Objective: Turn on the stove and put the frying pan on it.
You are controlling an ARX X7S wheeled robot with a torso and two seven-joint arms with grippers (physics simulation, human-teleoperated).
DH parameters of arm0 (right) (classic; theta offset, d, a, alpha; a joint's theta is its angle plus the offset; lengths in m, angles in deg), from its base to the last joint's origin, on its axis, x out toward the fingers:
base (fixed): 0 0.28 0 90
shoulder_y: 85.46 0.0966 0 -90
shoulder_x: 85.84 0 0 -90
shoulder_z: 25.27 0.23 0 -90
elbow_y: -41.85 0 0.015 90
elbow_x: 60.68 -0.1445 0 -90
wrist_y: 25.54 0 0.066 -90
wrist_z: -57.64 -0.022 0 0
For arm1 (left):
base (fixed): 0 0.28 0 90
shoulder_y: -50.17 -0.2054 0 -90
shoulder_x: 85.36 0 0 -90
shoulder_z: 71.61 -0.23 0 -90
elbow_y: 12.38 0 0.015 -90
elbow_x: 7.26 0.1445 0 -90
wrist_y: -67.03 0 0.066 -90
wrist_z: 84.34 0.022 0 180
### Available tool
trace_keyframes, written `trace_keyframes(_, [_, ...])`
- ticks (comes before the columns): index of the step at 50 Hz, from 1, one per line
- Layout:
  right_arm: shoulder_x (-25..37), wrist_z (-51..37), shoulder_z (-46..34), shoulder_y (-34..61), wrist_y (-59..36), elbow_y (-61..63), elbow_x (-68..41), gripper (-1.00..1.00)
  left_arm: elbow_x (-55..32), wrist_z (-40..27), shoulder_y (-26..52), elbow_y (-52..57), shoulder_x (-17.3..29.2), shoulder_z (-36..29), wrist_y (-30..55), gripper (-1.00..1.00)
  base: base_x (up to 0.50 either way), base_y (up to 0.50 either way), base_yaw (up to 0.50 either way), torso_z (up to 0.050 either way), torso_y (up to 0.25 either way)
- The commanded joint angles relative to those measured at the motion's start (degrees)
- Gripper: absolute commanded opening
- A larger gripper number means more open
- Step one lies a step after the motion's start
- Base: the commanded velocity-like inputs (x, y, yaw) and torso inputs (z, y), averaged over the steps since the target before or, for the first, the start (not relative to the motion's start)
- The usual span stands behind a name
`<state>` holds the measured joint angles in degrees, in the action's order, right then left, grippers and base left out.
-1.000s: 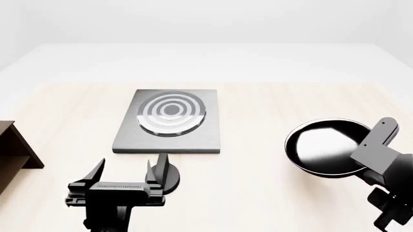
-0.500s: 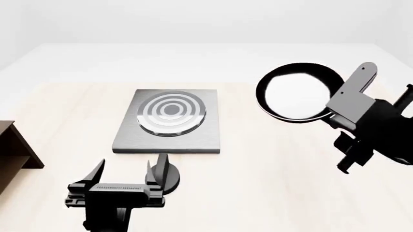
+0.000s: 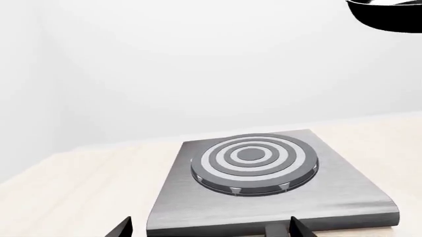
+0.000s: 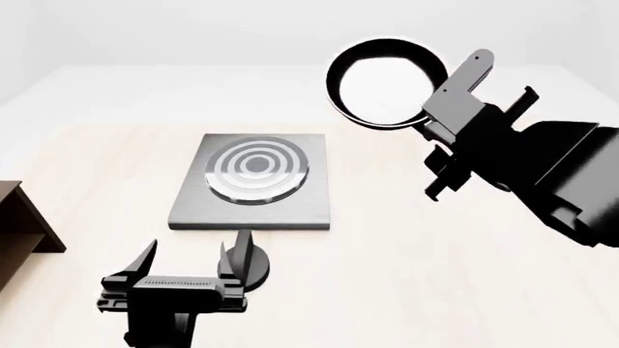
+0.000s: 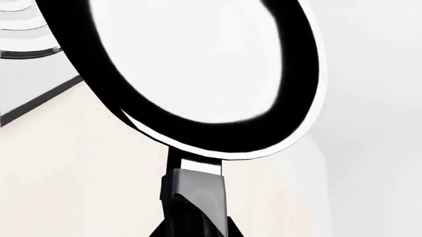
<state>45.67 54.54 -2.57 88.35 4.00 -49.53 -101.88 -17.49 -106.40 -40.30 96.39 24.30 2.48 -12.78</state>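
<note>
The pan (image 4: pixel 387 82) is held aloft by the right claw (image 4: pixel 454 109), at 2 o'clock from the stove (image 4: pixel 254 183), not yet placed. The left claw (image 4: pixel 188 259) is spread at the knob (image 4: pixel 248 265); whether it was turned cannot be told.

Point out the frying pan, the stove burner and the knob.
frying pan (image 4: pixel 385 87): head view, pale inside of the pan.
stove burner (image 4: pixel 256 166): head view, centre ring.
knob (image 4: pixel 254 264): head view, black edge right of the left gripper's finger.

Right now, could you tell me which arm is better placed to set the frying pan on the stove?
The right. Its end effector already holds the frying pan by the handle, raised beside the stove. The left end effector is open, empty, at the knob.
</note>
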Motion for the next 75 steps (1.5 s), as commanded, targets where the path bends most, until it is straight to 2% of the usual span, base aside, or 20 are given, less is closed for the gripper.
trace_keyframes(1, [-10.02, -1.60, 3.60, -0.51, 7.15, -10.47, 8.88, -1.00, 1.74, 0.77, -0.39, -0.48, -0.95, 1.08, 0.32, 1.00, 0.00, 0.00, 0.00, 0.000, 0.000])
trace_keyframes(13, [-19.04, -2.39, 4.02, 0.00, 12.57, -21.55, 11.20, -1.00, 1.62, 0.29, -0.64, -0.54, -0.82, 1.22, 0.07, 1.00, 0.00, 0.00, 0.00, 0.000, 0.002])
trace_keyframes(20, [-28.13, -1.66, 3.34, -0.37, 21.12, -35.38, 14.16, -1.00, 1.81, -0.02, -0.68, -0.28, -1.03, 0.75, 0.21, 1.00, 0.00, 0.00, 0.00, 0.000, 0.001])
trace_keyframes(28, [-35.56, -1.91, 2.09, -1.72, 29.41, -48.48, 17.19, -1.00, 1.57, -0.27, -0.58, 0.33, -0.65, 1.08, 0.62, 1.00, 0.00, 0.00, 0.00, 0.000, 0.001])
trace_keyframes(37, [-40.36, -3.37, 1.77, -2.34, 30.58, -50.27, 17.34, -1.00, 1.17, -0.53, -0.93, 0.42, -0.47, 1.53, 0.15, 1.00, 0.00, 0.00, 0.00, 0.000, 0.002])
trace_keyframes(42, [-41.46, -5.21, -1.83, -2.07, 31.64, -51.09, 13.17, -1.00, 0.86, -0.55, -1.14, 0.50, -0.29, 1.79, -0.23, 1.00, 0.00, 0.00, 0.00, 0.000, 0.002])
trace_keyframes(47, [-41.50, -11.25, -13.75, -0.71, 34.35, -50.09, 0.48, -1.00, 1.48, -1.39, -1.91, 0.95, -0.09, 2.21, -1.25, 1.00, 0.00, 0.00, 0.00, 0.004, 0.000])
trace_keyframes(52, [-41.51, -13.91, -19.24, 0.12, 35.75, -48.59, -5.41, -1.00, 1.25, -1.73, -1.86, 1.17, -0.01, 2.66, -1.29, 1.00, 0.00, 0.00, 0.00, 0.000, 0.002])
trace_keyframes(75, [-41.51, -17.04, -20.95, -3.34, 34.37, -42.79, -6.80, -1.00, 0.70, -2.20, -2.29, 0.42, 0.24, 3.11, -2.65, 1.00, 0.00, 0.00, 0.00, 0.000, 0.002])
